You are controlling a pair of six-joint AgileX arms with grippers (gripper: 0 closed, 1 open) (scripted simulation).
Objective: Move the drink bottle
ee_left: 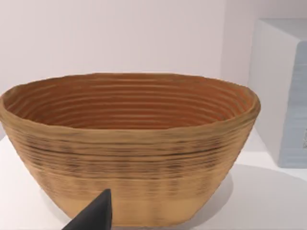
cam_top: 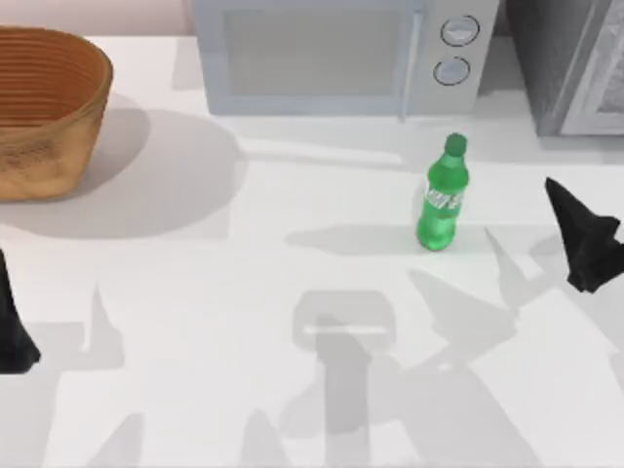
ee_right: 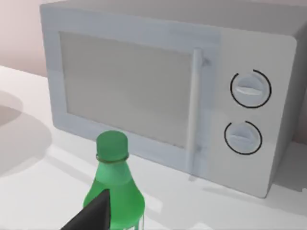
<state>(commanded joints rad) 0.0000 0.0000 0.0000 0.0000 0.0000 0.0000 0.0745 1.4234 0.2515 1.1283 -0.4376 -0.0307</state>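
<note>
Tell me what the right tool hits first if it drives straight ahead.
Most likely the drink bottle, standing upright directly ahead of the right tool; the microwave sits behind it. Depth is uncertain.

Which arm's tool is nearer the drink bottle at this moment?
Right. The right tool hovers just off the drink bottle, toward the table's right edge, not touching it. The left tool sits at the far left edge, near the basket.
</note>
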